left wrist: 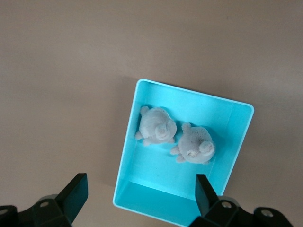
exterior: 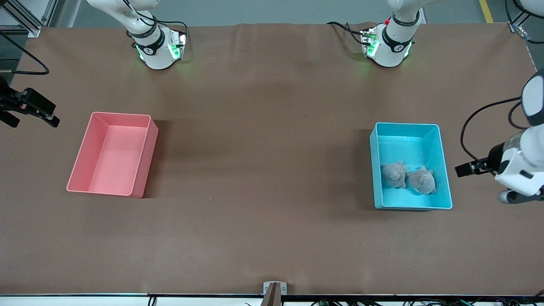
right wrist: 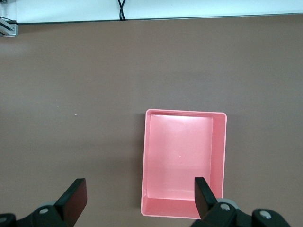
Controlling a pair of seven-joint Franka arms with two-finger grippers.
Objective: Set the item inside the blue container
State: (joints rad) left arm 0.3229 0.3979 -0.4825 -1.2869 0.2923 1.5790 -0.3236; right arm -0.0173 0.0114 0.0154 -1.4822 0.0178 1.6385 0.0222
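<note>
Your blue container (exterior: 443,170) sits toward the left arm's end of the table, with two grey plush toys (exterior: 394,174) (exterior: 422,180) lying side by side inside, touching. The task looks complete. Your left gripper (left wrist: 139,194) hangs over the table just beside the bin, fingers spread wide and holding nothing. Your right gripper (right wrist: 137,198) waits, equally wide and bare, beside the pink bin (exterior: 140,165), which holds nothing.

Surface (exterior: 263,148): covered edge to edge in matte brown sheet, faint creases and soft shadows. Grey floor (exterior: 272,12) above the surface's top edge, with a yellow line (exterior: 484,10). Aluminium framing (exterior: 25,19) at that edge's corner. White strip (exterior: 127,301) along the lower edge.
</note>
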